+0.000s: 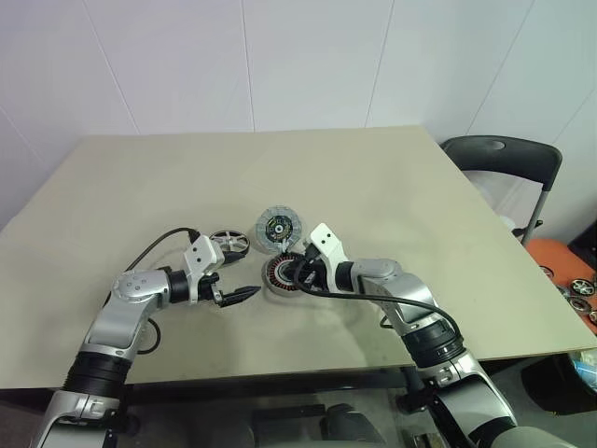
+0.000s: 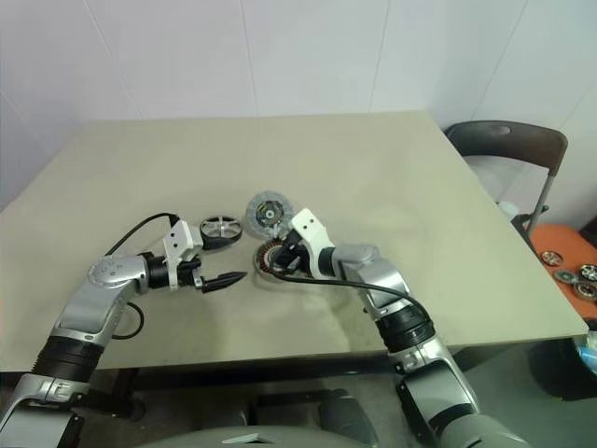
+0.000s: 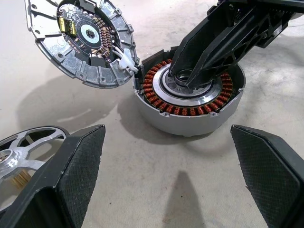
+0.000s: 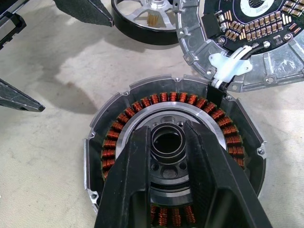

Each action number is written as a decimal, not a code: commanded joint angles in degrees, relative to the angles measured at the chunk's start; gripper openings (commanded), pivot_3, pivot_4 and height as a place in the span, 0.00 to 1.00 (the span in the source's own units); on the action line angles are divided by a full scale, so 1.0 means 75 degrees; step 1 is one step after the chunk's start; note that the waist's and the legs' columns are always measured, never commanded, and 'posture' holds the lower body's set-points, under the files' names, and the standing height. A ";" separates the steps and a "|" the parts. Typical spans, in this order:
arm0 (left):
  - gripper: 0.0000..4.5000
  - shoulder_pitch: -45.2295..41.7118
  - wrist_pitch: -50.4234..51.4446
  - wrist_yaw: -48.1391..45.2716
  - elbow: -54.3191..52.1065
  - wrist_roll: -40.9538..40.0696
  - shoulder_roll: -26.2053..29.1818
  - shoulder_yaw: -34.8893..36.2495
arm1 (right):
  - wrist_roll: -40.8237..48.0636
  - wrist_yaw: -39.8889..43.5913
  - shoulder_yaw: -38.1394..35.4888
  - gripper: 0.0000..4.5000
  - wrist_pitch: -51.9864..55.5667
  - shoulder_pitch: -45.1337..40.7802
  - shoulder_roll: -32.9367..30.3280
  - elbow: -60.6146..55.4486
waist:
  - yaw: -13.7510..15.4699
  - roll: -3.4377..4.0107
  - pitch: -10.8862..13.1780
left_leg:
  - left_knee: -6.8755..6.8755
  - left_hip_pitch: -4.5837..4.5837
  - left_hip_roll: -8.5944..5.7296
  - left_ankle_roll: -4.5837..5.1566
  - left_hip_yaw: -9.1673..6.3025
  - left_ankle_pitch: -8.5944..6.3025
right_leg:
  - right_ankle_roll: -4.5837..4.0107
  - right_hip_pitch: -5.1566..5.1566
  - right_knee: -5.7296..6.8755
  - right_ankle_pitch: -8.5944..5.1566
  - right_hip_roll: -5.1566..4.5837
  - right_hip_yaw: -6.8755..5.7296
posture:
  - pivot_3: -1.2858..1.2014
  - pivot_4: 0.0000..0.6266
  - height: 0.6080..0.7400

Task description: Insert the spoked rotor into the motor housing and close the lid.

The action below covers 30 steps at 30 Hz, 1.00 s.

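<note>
Copper-coloured windings ring the motor housing (image 4: 173, 156), which we take as our landmark on the beige table (image 1: 373, 187). We see the right gripper (image 4: 167, 142) reaching over the housing, its two black fingers drawn close together against either side of the silver central hub. The lid (image 3: 83, 40) stands tilted, circuit face showing, touching the housing's far rim and joined to it by a white connector. The spoked rotor (image 1: 229, 245) lies flat on the table just beside the housing, to its left. We find the left gripper (image 1: 235, 297) hovering near the housing's left side, fingers spread wide apart and empty.
</note>
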 commanded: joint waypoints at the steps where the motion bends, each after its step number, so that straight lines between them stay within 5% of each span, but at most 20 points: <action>1: 1.00 -0.0083 -0.0080 -0.0005 -0.0085 0.0000 0.0002 0.0003 | -0.0033 0.0002 -0.0029 0.15 -0.0033 -0.0130 -0.0100 -0.0176 | 0.0001 0.0000 0.0000 | 0.0000 0.0000 0.0000 0.0000 0.0000 0.0000 | 0.0000 0.0000 0.0000 0.0000 0.0000 0.0000 | 0.52 0.00 1.00; 11: 1.00 -0.0040 -0.0102 -0.0003 -0.0098 0.0009 -0.0005 -0.0004 | -0.0139 -0.0043 0.0011 0.15 -0.0081 -0.0126 -0.0107 -0.0159 | 0.0003 0.0000 0.0000 | 0.0001 0.0000 0.0000 0.0000 0.0000 0.0000 | 0.0000 0.0000 0.0000 0.0000 0.0000 0.0000 | 0.52 0.00 1.00; 12: 1.00 -0.0036 -0.0103 -0.0003 -0.0098 0.0011 -0.0004 -0.0005 | -0.0151 -0.0064 -0.0005 0.32 -0.0096 -0.0129 -0.0100 -0.0146 | 0.0003 0.0000 0.0000 | 0.0001 0.0000 0.0000 0.0000 0.0000 0.0000 | 0.0000 0.0000 0.0000 0.0000 0.0000 0.0000 | 0.52 0.00 1.00; 19: 1.00 -0.0024 -0.0102 -0.0017 -0.0100 0.0024 0.0006 -0.0021 | -0.0047 -0.0087 -0.0152 0.78 -0.0126 -0.0100 0.0005 -0.0092 | 0.0001 0.0000 0.0000 | 0.0000 0.0000 0.0000 0.0000 0.0000 0.0000 | 0.0000 0.0000 0.0000 0.0000 0.0000 0.0000 | 0.52 0.00 1.00; 23: 1.00 -0.0018 -0.0116 -0.0035 -0.0086 0.0051 0.0017 -0.0046 | 0.0042 -0.0132 -0.0244 0.75 -0.0129 -0.0093 0.0078 -0.0024 | 0.0001 0.0000 0.0000 | 0.0000 0.0000 0.0000 0.0000 0.0000 0.0000 | 0.0000 0.0000 0.0000 0.0000 0.0000 0.0000 | 0.52 0.00 1.00; 30: 1.00 -0.0026 -0.0124 -0.0060 -0.0070 0.0092 0.0012 -0.0054 | 0.0070 -0.0106 -0.0250 0.26 -0.0161 -0.0053 0.0085 0.0007 | -0.0005 0.0000 0.0000 | -0.0002 0.0000 0.0000 0.0000 0.0000 0.0000 | 0.0001 -0.0002 0.0000 0.0000 0.0000 0.0000 | 0.52 0.00 1.00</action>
